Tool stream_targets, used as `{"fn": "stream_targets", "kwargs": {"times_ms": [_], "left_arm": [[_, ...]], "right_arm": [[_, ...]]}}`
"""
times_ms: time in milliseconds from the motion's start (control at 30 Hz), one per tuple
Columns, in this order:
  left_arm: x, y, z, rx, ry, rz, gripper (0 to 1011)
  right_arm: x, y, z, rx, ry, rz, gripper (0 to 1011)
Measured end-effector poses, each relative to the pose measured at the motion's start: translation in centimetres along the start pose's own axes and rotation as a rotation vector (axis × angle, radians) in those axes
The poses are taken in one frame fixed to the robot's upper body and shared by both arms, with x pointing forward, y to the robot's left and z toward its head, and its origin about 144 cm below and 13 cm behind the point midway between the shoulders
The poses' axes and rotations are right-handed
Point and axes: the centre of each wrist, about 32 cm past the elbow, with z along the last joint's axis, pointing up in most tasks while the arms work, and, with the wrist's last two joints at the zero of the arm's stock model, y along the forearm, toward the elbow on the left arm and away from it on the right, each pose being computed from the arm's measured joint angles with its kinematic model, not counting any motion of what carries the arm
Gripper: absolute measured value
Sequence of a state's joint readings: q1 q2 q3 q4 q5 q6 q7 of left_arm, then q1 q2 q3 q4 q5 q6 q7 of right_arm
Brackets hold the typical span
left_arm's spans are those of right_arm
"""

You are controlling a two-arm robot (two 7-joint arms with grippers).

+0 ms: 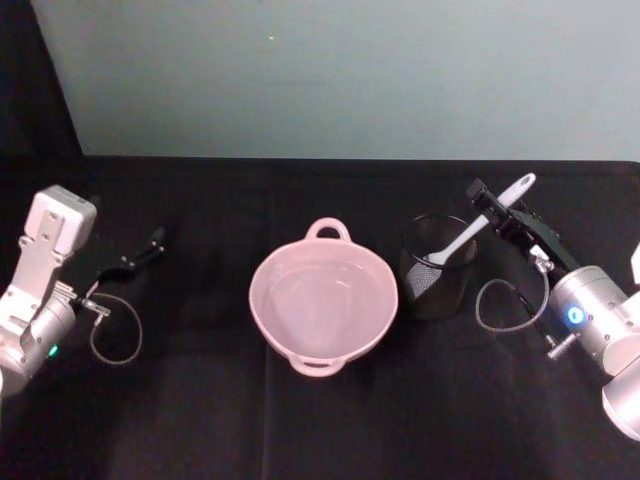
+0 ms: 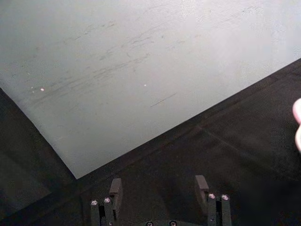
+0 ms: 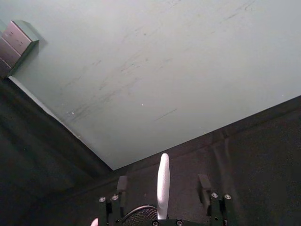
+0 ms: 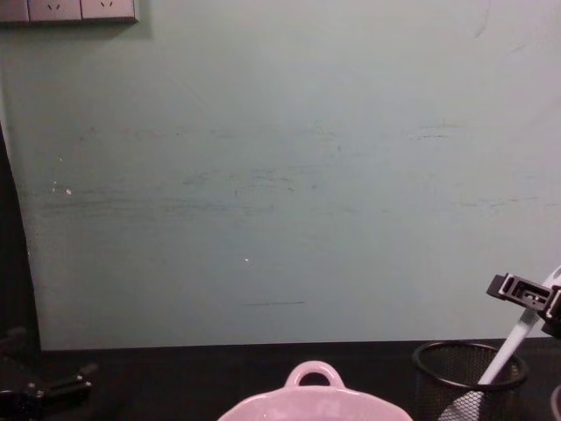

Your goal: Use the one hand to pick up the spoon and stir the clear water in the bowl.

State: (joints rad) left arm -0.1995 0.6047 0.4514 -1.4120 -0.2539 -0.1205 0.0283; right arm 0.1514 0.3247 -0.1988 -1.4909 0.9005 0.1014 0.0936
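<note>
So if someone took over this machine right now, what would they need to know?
Right gripper: open, straddling the handle of the spoon, not clamped.
Left gripper: open, empty, parked off to the robot's left.
Spoon leans in the black mesh cup, right of the pink bowl; water sits in the bowl.
Done: right gripper lined up on the spoon.
Left to do: grip, lift, carry to the bowl, stir.

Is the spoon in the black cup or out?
In. The spoon leans in the mesh cup, handle sticking out between the right gripper's open fingers.
</note>
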Motion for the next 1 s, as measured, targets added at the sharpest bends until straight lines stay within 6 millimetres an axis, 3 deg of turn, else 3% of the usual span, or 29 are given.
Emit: {"fn": "stream_targets", "kwargs": {"times_ms": [333,667,767,867,1000], "left_arm": [[0.00,0.00,0.00,0.000,0.000,0.000,1011],[0.00,0.00,0.00,0.000,0.000,0.000,1011],[0.00,0.00,0.00,0.000,0.000,0.000,1011],[0.00,0.00,0.00,0.000,0.000,0.000,1011],[0.00,0.00,0.00,0.000,0.000,0.000,1011]], "right_arm": [[0.00,-0.06,0.04,0.001,-0.001,0.002,693],[0.02,-0.09,0.05,0.001,0.000,0.003,347],[0.02,-0.10,0.05,0.001,0.000,0.004,285],[0.02,-0.11,0.05,0.001,-0.001,0.004,151],[0.02,-0.11,0.05,0.001,-0.001,0.005,113]]}}
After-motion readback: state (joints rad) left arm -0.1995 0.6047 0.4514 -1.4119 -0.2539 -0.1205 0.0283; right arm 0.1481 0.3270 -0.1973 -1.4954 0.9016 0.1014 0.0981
